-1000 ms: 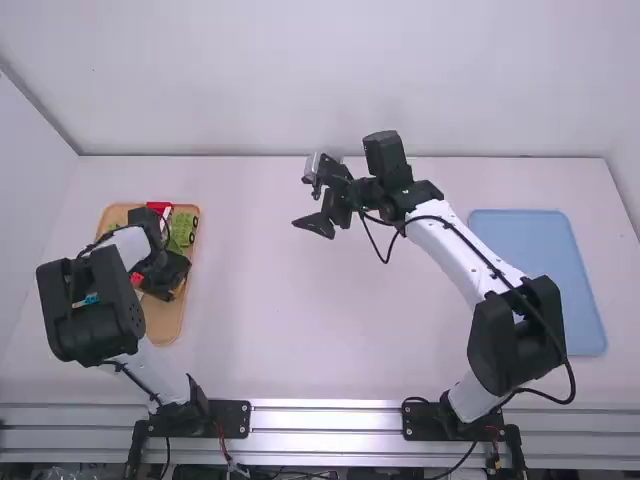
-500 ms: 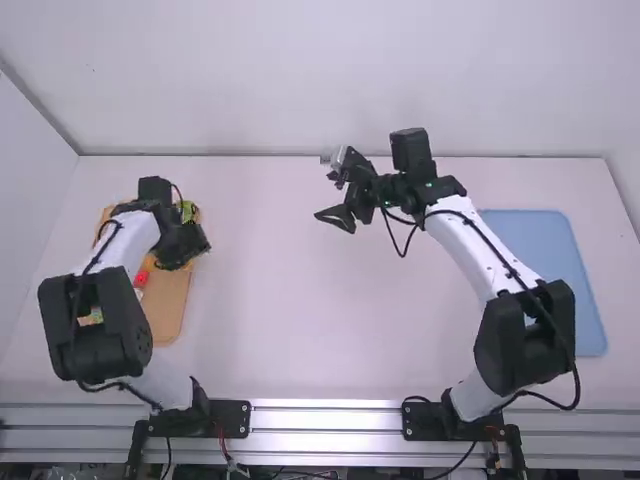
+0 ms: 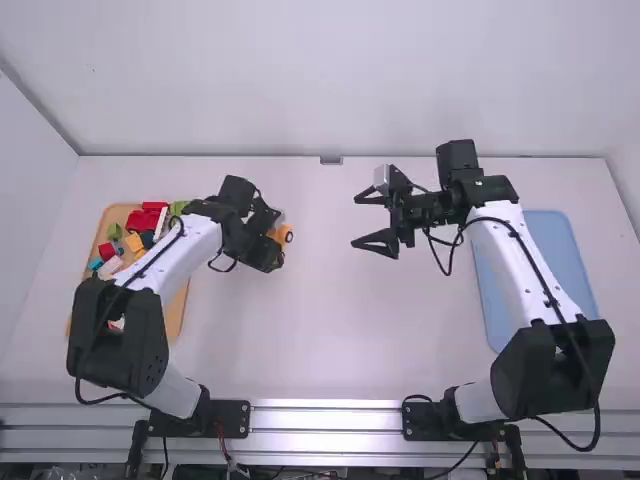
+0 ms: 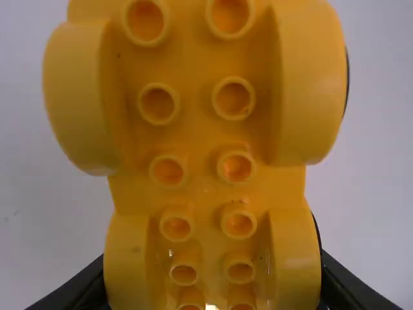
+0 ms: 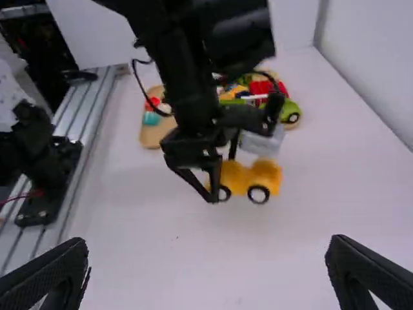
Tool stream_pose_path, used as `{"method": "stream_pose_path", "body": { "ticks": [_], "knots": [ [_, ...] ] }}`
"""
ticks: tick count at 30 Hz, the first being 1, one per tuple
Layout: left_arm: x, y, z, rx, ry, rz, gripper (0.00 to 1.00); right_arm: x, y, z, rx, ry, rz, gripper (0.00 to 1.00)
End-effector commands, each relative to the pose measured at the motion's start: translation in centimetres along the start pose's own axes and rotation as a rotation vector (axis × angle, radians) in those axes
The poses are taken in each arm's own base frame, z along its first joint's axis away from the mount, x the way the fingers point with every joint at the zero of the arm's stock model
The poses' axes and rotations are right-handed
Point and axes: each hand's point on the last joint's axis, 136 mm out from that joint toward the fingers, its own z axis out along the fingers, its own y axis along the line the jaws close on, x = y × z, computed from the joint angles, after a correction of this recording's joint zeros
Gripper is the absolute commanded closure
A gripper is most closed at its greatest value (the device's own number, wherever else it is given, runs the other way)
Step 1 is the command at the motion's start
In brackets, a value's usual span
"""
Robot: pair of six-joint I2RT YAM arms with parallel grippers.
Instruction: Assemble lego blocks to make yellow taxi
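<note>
Left of the table's middle, my left gripper [image 3: 268, 240] is shut on a yellow car base [image 3: 284, 235] with black wheels. In the left wrist view the underside of the car base [image 4: 200, 148], with its round sockets, sits between the fingers of my left gripper [image 4: 213, 300]. From the right wrist view the car base [image 5: 248, 179] appears side-on, wheels down, held above the table. My right gripper [image 3: 362, 220] stands open right of the middle; in its own wrist view, my right gripper [image 5: 208, 258] has its fingers wide apart with nothing between them.
An orange-brown tray [image 3: 176, 318] at the left holds several red, green, white, teal and yellow-orange blocks, partly under the left arm. A flat blue tray [image 3: 490, 300] lies at the right, partly under the right arm.
My left gripper has moved right from over the orange-brown tray, bringing the yellow car base with it. My right gripper has moved to the right and stays open.
</note>
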Motion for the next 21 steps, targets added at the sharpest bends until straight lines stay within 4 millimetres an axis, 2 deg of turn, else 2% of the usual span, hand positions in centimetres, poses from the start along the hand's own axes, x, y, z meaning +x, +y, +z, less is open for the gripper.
{"method": "stream_pose_path", "body": {
  "ticks": [1,5,6,9,15,19,21],
  "knots": [
    [0.2,-2.3,1.5,0.048,0.045,0.187,0.89,-2.5,1.1,-1.6,-0.004,-0.094,-0.183,0.02],
    [1.2,-5.3,3.9,0.087,0.115,0.402,0.84,-2.2,1.6,-2.6,0.001,-0.108,-0.177,0.02],
    [1.2,-5.3,3.9,0.087,0.115,0.402,0.84,-2.2,1.6,-2.6,0.001,-0.108,-0.177,0.02],
    [2.3,-6.3,6.3,0.015,0.210,0.613,0.79,-1.8,2.1,-3.1,0.002,-0.104,-0.181,0.02],
    [3.1,-7.4,8.4,-0.023,0.290,0.954,0.73,-1.6,2.5,-3.1,-0.006,-0.101,-0.182,0.02],
    [2.7,-8.2,9.3,-0.002,0.248,1.089,0.56,-1.6,2.5,-3.1,-0.007,-0.101,-0.184,0.02],
    [2.4,-7.9,9.6,-0.016,0.233,1.104,0.54,-1.6,2.5,-3.1,-0.006,-0.102,-0.183,0.02]
  ]
}}
